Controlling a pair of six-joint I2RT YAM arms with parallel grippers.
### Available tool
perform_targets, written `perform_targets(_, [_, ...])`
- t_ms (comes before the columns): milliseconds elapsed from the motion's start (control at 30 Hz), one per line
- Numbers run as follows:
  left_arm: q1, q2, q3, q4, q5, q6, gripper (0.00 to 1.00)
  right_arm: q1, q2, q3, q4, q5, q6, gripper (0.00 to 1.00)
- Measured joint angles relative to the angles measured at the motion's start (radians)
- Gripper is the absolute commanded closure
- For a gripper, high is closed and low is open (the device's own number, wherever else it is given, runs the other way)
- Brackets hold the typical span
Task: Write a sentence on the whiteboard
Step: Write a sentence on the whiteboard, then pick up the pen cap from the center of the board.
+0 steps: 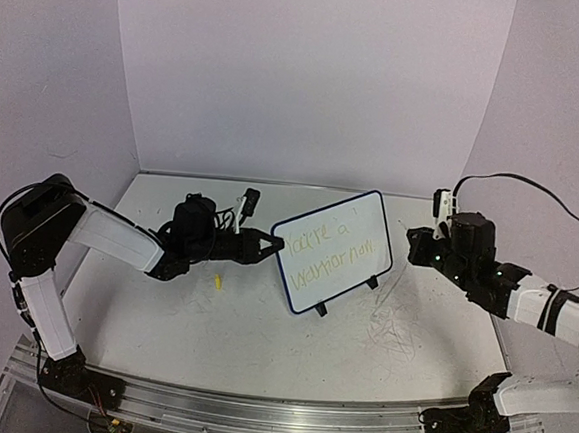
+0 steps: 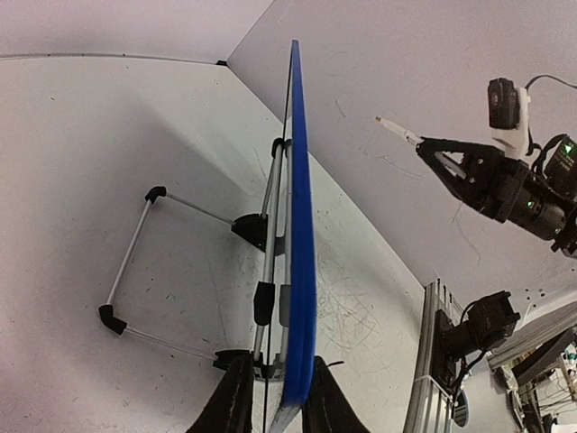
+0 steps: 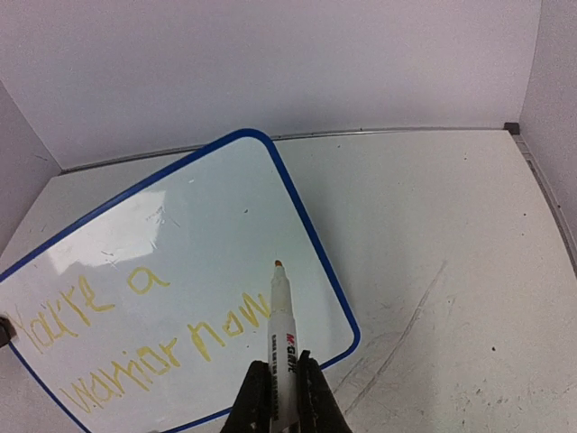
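Whiteboard (image 1: 340,243) propped upright mid-table, left edge pinched by left gripper (image 2: 270,401). Sentence (image 3: 135,334) faces right gripper (image 3: 279,404), which clasps marker (image 3: 282,329); tip clear of board.

My marker (image 3: 281,347) is white with an orange tip and red lettering, near the white, blue-rimmed whiteboard (image 3: 225,207) bearing its yellow sentence (image 3: 144,361).

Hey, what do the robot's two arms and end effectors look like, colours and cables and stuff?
Both arms, left arm and right arm, have white link shells with black joints. The left end effector and right end effector are black with slim dark fingers. A black cable loops from the right wrist.
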Motion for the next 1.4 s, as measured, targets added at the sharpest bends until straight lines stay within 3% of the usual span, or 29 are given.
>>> perform_targets(200, [0.001, -0.083, -0.021, -0.039, -0.023, 0.003, 0.52, 0.0, -0.034, 0.035, -0.087, -0.026, -0.031, 0.99])
perform_targets(400, [0.004, -0.296, -0.097, -0.128, -0.089, 0.008, 0.48, 0.0, -0.033, 0.039, -0.128, -0.117, -0.032, 0.95])
perform_targets(567, [0.009, -0.5, -0.172, -0.324, -0.22, -0.015, 0.43, 0.0, -0.033, 0.031, -0.11, -0.204, -0.024, 0.95])
perform_targets(667, [0.011, -0.572, -0.187, -0.491, -0.323, -0.045, 0.33, 0.001, -0.036, 0.01, -0.095, -0.245, -0.021, 0.94])
perform_targets(767, [0.012, -0.562, -0.174, -0.644, -0.397, -0.072, 0.3, 0.003, -0.037, -0.007, -0.092, -0.278, -0.02, 0.94])
perform_targets(933, [0.013, -0.365, -0.067, -0.847, -0.47, -0.081, 0.29, 0.003, -0.049, -0.01, -0.087, -0.312, -0.021, 0.93])
perform_targets(1100, [0.012, -0.177, 0.03, -0.935, -0.52, -0.073, 0.35, 0.004, -0.119, -0.032, -0.076, -0.324, -0.023, 0.92])
perform_targets(1400, [-0.002, -0.012, 0.131, -1.003, -0.581, -0.053, 0.69, 0.008, -0.214, -0.093, -0.067, -0.327, -0.024, 0.91])
